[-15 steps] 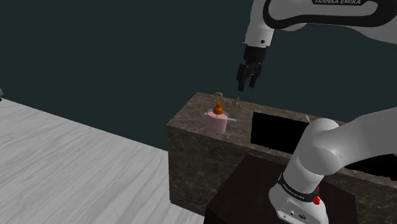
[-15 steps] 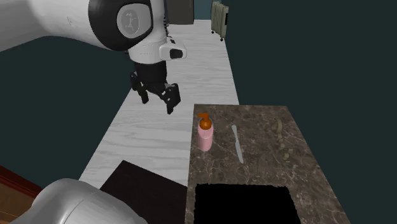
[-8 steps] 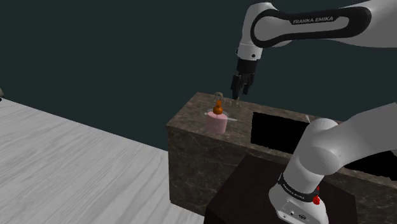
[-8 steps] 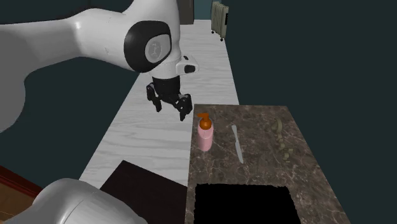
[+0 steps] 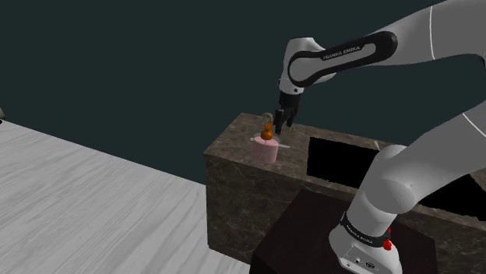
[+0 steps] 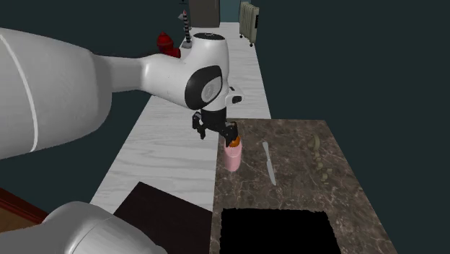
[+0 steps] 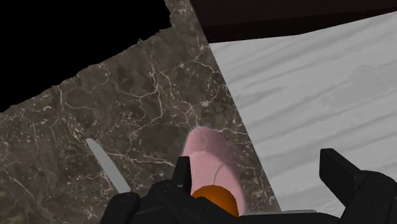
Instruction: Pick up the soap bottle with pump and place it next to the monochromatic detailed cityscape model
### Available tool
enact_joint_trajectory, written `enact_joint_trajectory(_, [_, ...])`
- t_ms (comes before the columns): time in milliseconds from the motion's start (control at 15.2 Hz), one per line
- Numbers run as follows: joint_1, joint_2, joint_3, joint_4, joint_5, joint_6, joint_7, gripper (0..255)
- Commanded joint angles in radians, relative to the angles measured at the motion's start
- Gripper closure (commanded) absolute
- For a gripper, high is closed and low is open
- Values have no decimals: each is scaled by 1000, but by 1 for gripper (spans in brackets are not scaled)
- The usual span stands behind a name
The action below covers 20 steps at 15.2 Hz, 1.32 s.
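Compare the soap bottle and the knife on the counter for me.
The bottle stands upright; the knife lies flat. The bottle is pink with an orange pump; the knife is pale grey. The bottle sits at the edge of the counter, right under the open claw; the knife lies farther in, apart from the claw. Both rest on that same dark veined top.

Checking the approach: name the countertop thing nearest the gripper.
The upright pink soap bottle, just beneath the gripper; the pale knife lies flat farther along the counter.
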Motion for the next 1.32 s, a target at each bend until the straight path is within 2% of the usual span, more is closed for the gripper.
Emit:
enact_joint_trajectory(0, [-2, 61, -16, -6, -11, 74, -23, 0])
enact_joint_trajectory(396, [-4, 272, -64, 21, -21, 271, -95, 0])
enact_joint_trajectory(858, [-3, 341, -74, -17, -12, 378, -104, 0])
enact_joint_trajectory(1254, [-3, 347, -74, -20, -11, 387, -105, 0])
